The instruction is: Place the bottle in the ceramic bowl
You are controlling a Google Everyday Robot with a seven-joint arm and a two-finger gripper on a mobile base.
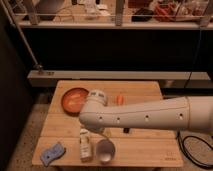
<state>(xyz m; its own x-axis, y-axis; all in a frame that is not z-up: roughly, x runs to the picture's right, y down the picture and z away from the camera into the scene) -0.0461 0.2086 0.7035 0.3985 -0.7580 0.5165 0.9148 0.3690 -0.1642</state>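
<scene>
The bottle (85, 145) is small, slim and white with a pale label. It lies on the wooden table near the front edge, just left of the grey cup (105, 150). The ceramic bowl (74, 99) is shallow, round and orange-brown. It sits at the table's back left and looks empty. My white arm (150, 116) reaches in from the right across the middle of the table. My gripper (95, 130) is at its left end, mostly hidden under the bulky wrist. It hangs just above the bottle's top and in front of the bowl.
A blue sponge (52, 153) lies at the table's front left corner. A small orange object (119, 99) lies at the back centre. A small dark object (126, 130) shows under the arm. A dark shelf and a rail stand behind the table (150, 150).
</scene>
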